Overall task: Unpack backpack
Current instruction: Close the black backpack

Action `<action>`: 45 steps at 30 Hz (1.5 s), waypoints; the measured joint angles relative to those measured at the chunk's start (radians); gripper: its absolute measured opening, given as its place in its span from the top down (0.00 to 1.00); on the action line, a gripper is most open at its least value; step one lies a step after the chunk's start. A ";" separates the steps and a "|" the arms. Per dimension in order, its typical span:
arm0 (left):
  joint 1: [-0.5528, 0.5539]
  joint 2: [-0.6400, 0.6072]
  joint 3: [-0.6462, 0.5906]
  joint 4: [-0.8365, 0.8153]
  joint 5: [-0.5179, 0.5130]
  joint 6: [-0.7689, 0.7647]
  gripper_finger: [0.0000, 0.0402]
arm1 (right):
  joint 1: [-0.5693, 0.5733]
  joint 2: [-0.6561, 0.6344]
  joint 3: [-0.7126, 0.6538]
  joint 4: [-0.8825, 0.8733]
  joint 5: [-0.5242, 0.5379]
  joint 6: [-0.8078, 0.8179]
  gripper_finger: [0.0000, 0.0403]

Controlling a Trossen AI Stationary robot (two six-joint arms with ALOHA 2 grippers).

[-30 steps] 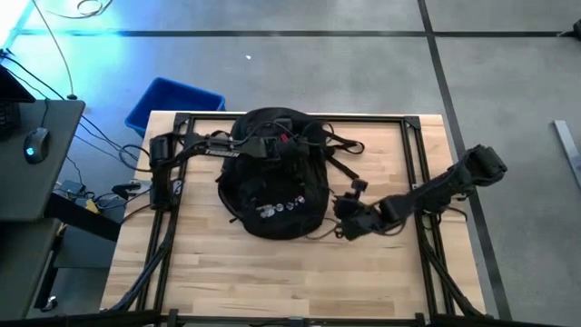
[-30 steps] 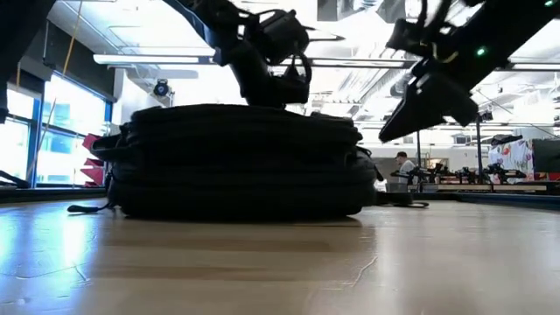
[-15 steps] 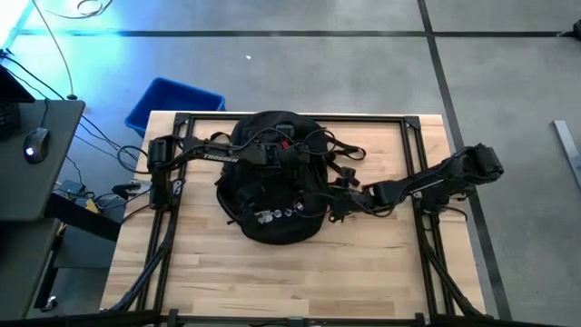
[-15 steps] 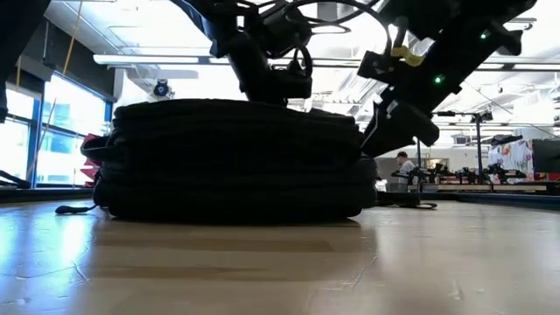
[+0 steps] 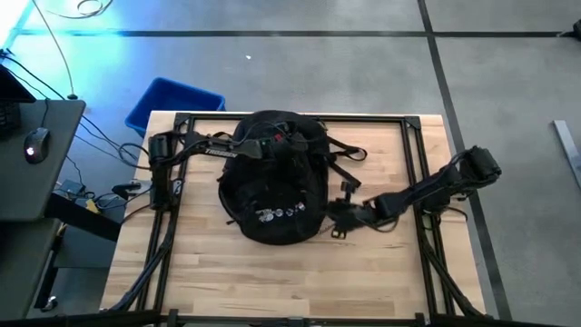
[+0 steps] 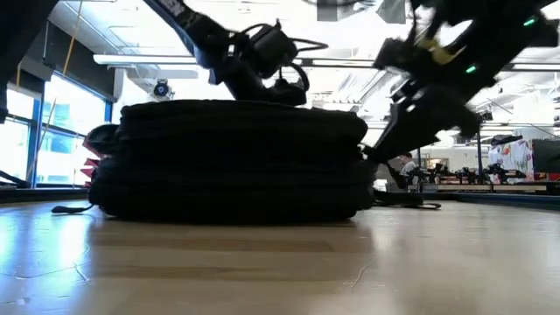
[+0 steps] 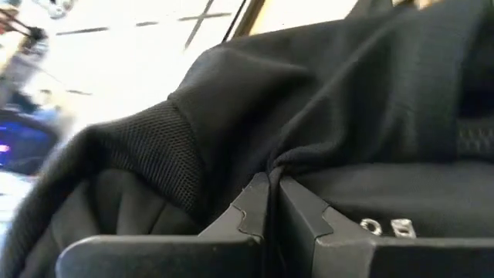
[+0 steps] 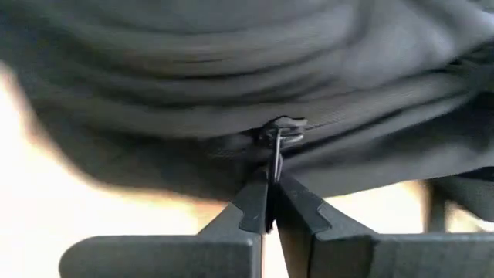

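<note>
The black backpack (image 5: 272, 182) lies flat on the wooden table, front panel up, with a row of small pins (image 5: 277, 212) near its near end. In the low view the backpack (image 6: 227, 157) is a low dark mound. My left gripper (image 5: 270, 145) is at the backpack's far end, shut on its fabric (image 7: 272, 181). My right gripper (image 5: 334, 222) is at the backpack's right near side, shut on a zipper pull (image 8: 272, 185). My left gripper pinches a raised fold of black fabric (image 7: 287, 158) on top of the backpack's far end between its two fingers. It comes slanting down from the table's left. The cloth puckers toward the fingertips, and the backpack rests on the table. My right gripper pinches the thin zipper pull (image 8: 276, 150) at its fingertips, on the backpack's right side wall near the near end. The fingers come slanting down from the table's right. The pull stands out from the zip line toward the fingers, and the backpack stays on the table.
Loose black straps (image 5: 343, 153) lie on the table right of the backpack's far end. A blue bin (image 5: 172, 102) stands on the floor beyond the table's far left corner. A desk with a mouse (image 5: 36, 145) is at the left. Bare wood lies along the near edge.
My right gripper went in toward the backpack's right side, then drew back a little toward the near edge and sank. My left gripper sank a little onto the backpack's far end and rolled. The backpack shifted slightly.
</note>
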 joint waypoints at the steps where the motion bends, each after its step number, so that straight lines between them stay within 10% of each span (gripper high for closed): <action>1: 0.010 0.008 -0.013 0.051 0.026 -0.019 1.00 | 0.024 0.000 0.000 0.015 -0.020 0.029 1.00; 10: 0.029 0.048 -0.027 0.202 0.058 -0.040 1.00 | 0.117 0.064 -0.001 0.288 0.043 0.077 1.00; 20: -0.232 -0.231 -0.028 -0.129 -0.325 0.506 1.00 | 0.119 0.169 0.002 0.449 0.032 0.094 1.00; 27: -0.473 -0.312 -0.028 -0.437 -0.277 0.180 1.00 | 0.121 0.169 0.002 0.542 0.033 0.132 1.00; 33: -0.615 -0.297 -0.057 -0.556 -0.458 -0.112 0.99 | 0.119 0.168 0.002 0.536 0.053 0.179 1.00; 45: -0.284 -0.231 -0.287 -0.137 -0.361 -0.266 0.92 | 0.234 0.158 0.060 0.273 -0.022 0.260 1.00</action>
